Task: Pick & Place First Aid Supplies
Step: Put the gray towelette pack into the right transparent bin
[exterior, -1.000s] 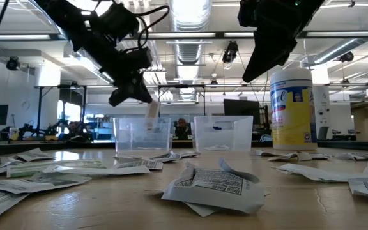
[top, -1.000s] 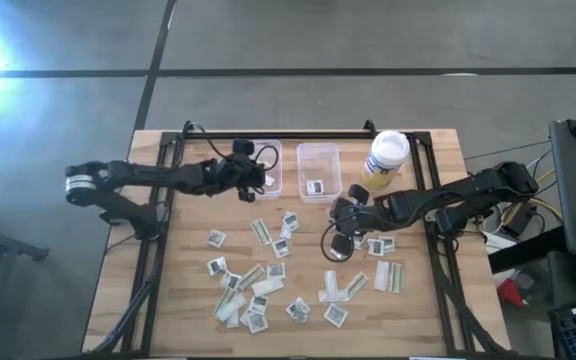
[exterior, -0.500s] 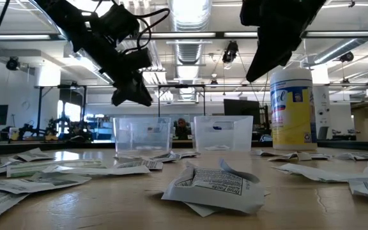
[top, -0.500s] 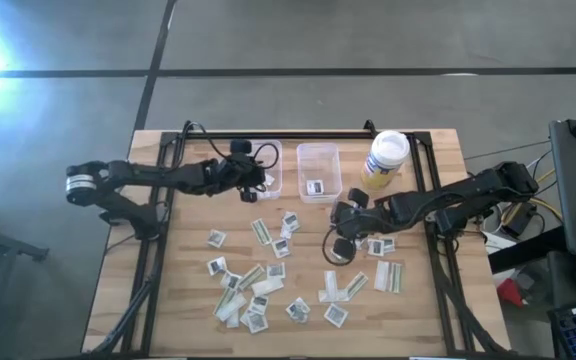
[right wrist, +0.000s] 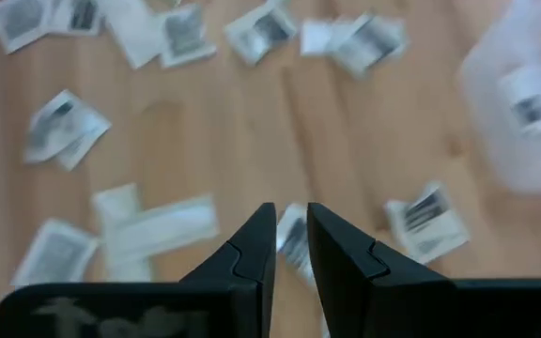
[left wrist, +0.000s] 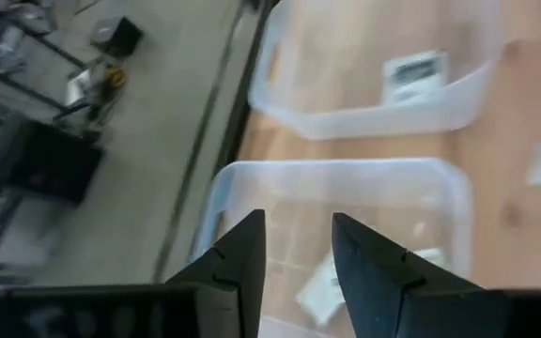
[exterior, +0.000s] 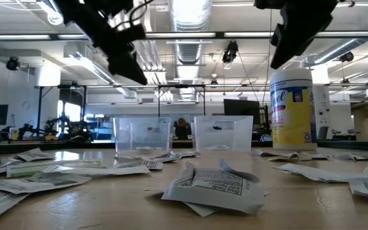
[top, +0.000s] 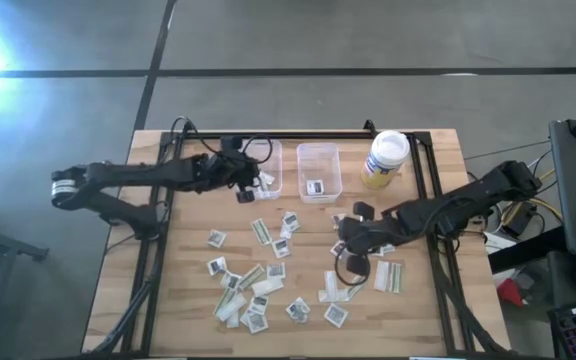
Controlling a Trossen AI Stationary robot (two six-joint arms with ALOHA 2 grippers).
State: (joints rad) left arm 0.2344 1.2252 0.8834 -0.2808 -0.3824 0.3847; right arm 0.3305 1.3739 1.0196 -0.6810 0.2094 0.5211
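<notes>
Several first aid supplies, small white packets and pale strips, lie flat across the near half of the wooden table. At the far side stand two clear bins side by side. My left gripper hangs open above the left bin, with nothing between its fingers. A packet lies on that bin's floor. The right bin holds one packet. My right gripper hovers above the scattered packets to the table's right. Its fingers stand a narrow gap apart and hold nothing.
A yellowish jar with a white lid stands at the far right, next to the right bin. Black rails run along the table's left, right and far sides. More packets lie close to the near edge.
My left gripper has opened over the left bin and let go of a pale strip, which is no longer between its fingers. It has then risen and rolled. My right gripper has moved toward the table's near edge, above the scattered packets.
</notes>
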